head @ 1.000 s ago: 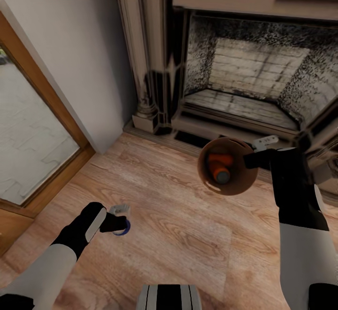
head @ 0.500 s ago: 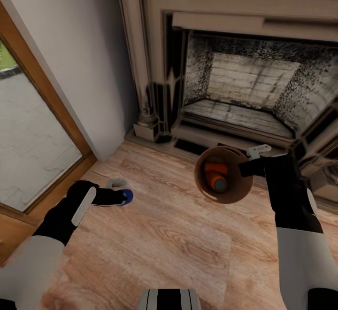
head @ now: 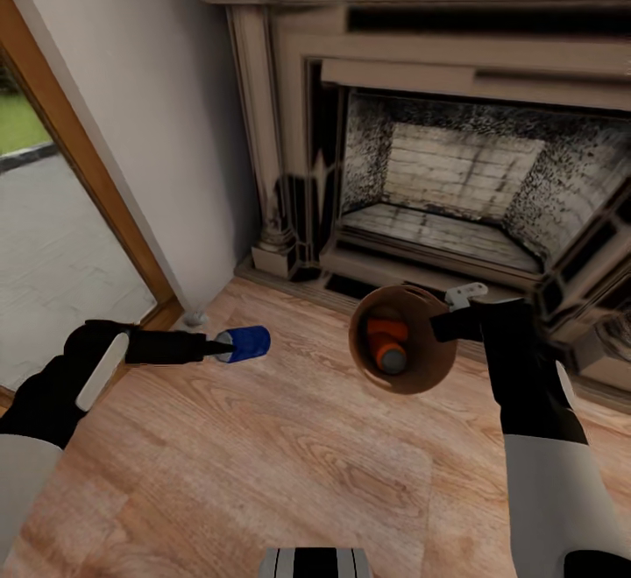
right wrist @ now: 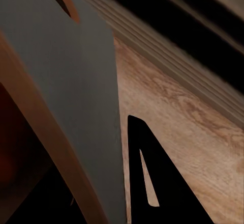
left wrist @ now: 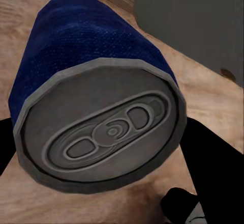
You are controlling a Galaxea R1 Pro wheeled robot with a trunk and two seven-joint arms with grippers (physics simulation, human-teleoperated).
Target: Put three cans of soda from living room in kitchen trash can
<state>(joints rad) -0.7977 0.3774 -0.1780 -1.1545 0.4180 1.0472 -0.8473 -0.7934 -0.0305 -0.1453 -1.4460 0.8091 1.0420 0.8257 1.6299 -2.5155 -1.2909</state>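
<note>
My left gripper [head: 230, 348] is shut on the dark blue soda can [head: 245, 342], holding it on its side above the wood floor. In the left wrist view the blue can [left wrist: 86, 40] shows its silver top, with a dark finger [left wrist: 213, 158] beside it. My right gripper [head: 440, 326] is shut on the rim of the trash can [head: 419, 372], which hangs tilted with its tan-brown inside facing me. Two orange cans [head: 386, 343] lie inside it. The blue can is level with the bin and well to its left. The right wrist view has the bin's grey wall [right wrist: 66, 66] close up.
A brick fireplace [head: 447, 175] with a stone surround rises straight ahead, its hearth step just beyond the bin. A grey wall [head: 149, 123] and a wood-framed glass door [head: 53, 245] stand at the left. Pale wood floor [head: 289, 464] lies below both arms.
The left arm has risen and stretched forward and left, its gripper swinging right and turning the blue can onto its side, nearer the bin. The view has tilted up. The right hand keeps its hold on the bin.
</note>
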